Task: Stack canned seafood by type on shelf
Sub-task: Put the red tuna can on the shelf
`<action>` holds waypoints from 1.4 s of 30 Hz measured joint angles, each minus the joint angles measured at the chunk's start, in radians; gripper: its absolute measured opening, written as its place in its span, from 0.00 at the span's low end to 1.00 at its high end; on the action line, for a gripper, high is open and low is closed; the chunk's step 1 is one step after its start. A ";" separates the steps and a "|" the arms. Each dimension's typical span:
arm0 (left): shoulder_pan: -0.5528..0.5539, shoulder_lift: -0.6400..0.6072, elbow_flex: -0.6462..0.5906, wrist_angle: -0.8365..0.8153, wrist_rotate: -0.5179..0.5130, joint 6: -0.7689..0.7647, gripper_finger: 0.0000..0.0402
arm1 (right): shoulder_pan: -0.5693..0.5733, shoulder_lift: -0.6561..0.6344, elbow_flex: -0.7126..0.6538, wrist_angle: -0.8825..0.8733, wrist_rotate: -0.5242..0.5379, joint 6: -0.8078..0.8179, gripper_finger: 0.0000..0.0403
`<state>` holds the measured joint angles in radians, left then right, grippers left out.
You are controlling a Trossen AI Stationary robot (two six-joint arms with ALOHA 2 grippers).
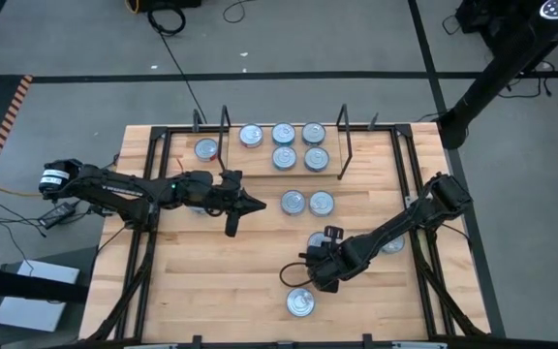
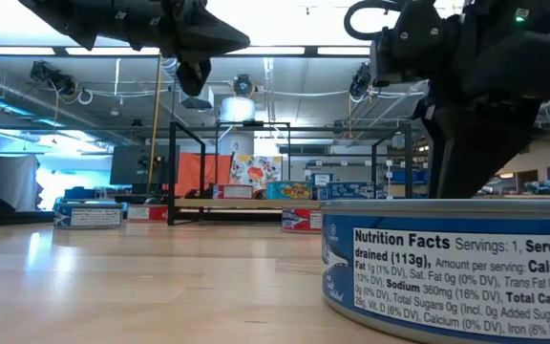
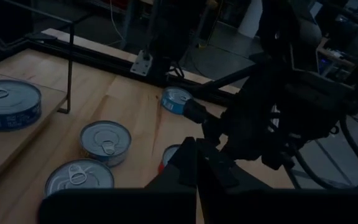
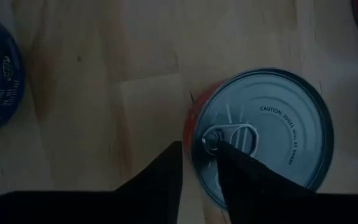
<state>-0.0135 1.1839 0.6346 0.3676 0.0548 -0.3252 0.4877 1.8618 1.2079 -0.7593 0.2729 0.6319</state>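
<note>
- Right gripper (image 4: 197, 177) hangs over a red tin (image 4: 263, 134) on the desk (image 4: 104, 93), fingers apart astride its rim.
- Left gripper (image 1: 250, 205) pinched together, empty, beside the shelf (image 1: 281, 171).

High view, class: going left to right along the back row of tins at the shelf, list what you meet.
Tin outside the shelf's left frame → left wire frame → first tin on the board → second tin → third tin → right wire frame.

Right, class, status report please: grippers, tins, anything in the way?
Left gripper shut, hovering near shelf. Right gripper down over red tin, lid up, on table. Two loose tins lie between it and shelf.
</note>
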 joint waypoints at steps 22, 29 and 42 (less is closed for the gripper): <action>0.000 0.000 0.000 -0.004 -0.017 0.000 0.00 | 0.049 -0.007 0.036 -0.032 -0.061 -0.025 0.30; 0.000 0.000 0.000 -0.005 -0.021 0.003 0.00 | 0.064 0.002 0.035 -0.029 -0.031 -0.039 0.29; 0.000 0.000 0.000 -0.008 -0.023 0.002 0.01 | 0.062 -0.004 0.036 -0.030 -0.007 -0.029 0.29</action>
<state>-0.0132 1.1839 0.6346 0.3595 0.0317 -0.3237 0.5492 1.8580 1.2438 -0.7892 0.2663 0.6033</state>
